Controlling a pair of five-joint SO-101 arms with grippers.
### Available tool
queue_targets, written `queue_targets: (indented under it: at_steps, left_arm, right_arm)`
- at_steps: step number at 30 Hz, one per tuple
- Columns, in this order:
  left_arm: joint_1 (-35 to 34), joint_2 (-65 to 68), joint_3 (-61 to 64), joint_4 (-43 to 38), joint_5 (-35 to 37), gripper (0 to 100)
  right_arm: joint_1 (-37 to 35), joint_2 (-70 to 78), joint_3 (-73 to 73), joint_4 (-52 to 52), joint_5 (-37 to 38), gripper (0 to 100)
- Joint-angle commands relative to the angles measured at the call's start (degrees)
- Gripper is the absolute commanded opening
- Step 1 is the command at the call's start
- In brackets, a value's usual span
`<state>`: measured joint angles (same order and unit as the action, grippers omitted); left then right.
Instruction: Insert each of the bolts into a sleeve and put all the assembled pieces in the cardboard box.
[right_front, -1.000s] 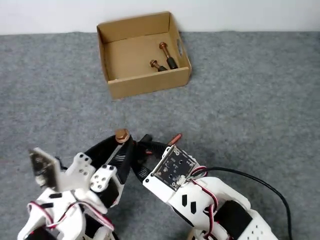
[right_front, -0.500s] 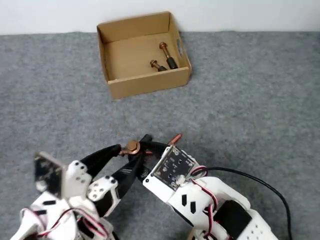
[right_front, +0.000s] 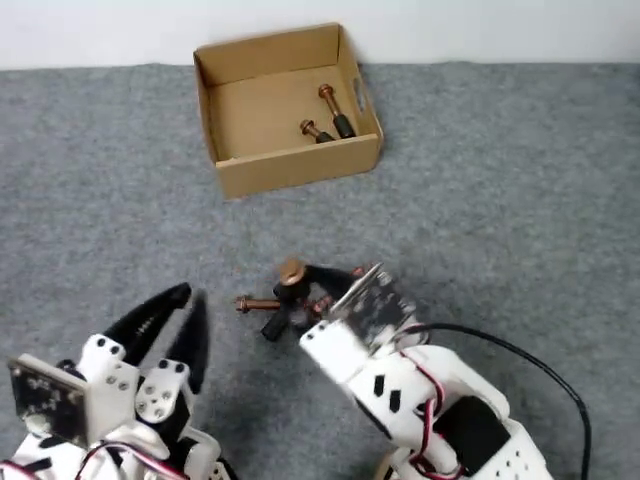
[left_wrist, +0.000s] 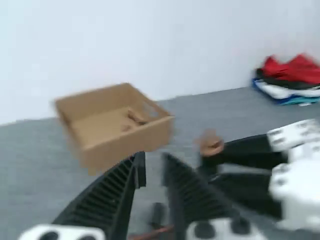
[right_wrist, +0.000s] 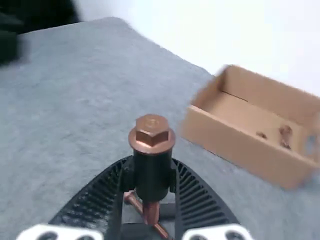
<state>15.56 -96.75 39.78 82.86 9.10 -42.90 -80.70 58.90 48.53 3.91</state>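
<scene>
My right gripper (right_front: 297, 296) is shut on a black sleeve (right_wrist: 151, 172) with a copper bolt (right_wrist: 151, 134) standing in it, head up, above the carpet. A loose copper bolt (right_front: 254, 303) and a loose black sleeve (right_front: 272, 326) lie on the carpet just beside that gripper. My left gripper (right_front: 190, 298) stands open with nothing in it at the near left, apart from them. The cardboard box (right_front: 295, 168) sits at the back and holds two assembled pieces (right_front: 335, 112). In the left wrist view the box (left_wrist: 127, 137) lies beyond my left gripper (left_wrist: 152, 159).
Grey carpet covers the table, with bare room between the arms and the box. A black cable (right_front: 520, 355) trails from the right arm. A white wall runs behind the box. Folded clothes (left_wrist: 292, 77) lie far off.
My left gripper let go of the bolt and drew back to the near left, now open. The bolt stays in the sleeve held by my right gripper, which has shifted and turned slightly.
</scene>
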Motion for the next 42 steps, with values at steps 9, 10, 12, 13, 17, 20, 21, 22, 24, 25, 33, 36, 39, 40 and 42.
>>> queue_targets:
  at_steps: [9,10,12,13,17,20,21,22,24,25,33,36,39,40,42]
  left_arm:
    - [-23.7,0.1,26.0,-6.5,-5.2,0]
    - [-24.5,0.1,29.8,-8.8,-5.2,0]
    - [-25.3,0.1,36.4,-12.9,-5.2,0]
    - [-25.3,0.1,39.3,-14.7,-5.2,0]
    - [-25.5,0.1,47.4,-20.2,-5.2,0]
    - [-25.6,0.1,50.9,-23.4,-5.2,0]
    - [-25.6,0.1,52.0,-24.3,-5.2,0]
    - [-25.6,0.1,53.1,-25.1,-5.2,0]
    - [-25.6,0.1,55.0,-27.0,-5.1,0]
    - [-25.6,0.1,56.0,-27.9,-5.0,0]
    - [-25.2,0.1,57.1,-29.0,-4.7,0]
    - [-25.3,0.1,57.1,-28.9,-2.2,0]
    - [-25.5,0.4,57.1,-29.0,0.9,0]
    - [-25.5,0.4,57.1,-29.0,1.7,0]
    - [-25.5,0.4,57.1,-28.9,3.0,0]
  right_arm:
    - [18.4,8.4,-12.6,9.0,-16.3,0.8]
    - [19.1,11.1,-15.2,10.3,-17.3,0.8]
    - [20.1,16.7,-19.9,11.9,-18.3,0.8]
    - [20.3,19.6,-22.2,12.4,-18.3,0.8]
    - [20.3,29.7,-30.3,12.1,-18.3,0.8]
    - [20.3,37.3,-36.1,11.7,-18.3,0.8]
    - [20.4,39.8,-38.1,10.9,-18.3,0.8]
    - [20.5,42.2,-40.0,9.9,-18.2,0.8]
    - [21.1,47.1,-43.7,7.2,-18.2,0.8]
    - [21.2,49.5,-45.4,5.7,-18.2,0.8]
    - [21.4,68.4,-56.9,-6.9,-11.3,0.8]
    - [21.4,75.9,-60.0,-13.5,-7.7,0.8]
    - [21.4,83.8,-62.9,-20.4,-4.3,0.8]
    - [21.4,86.5,-64.1,-22.5,-3.1,0.8]
    - [21.3,91.6,-66.9,-26.6,-1.1,0.8]
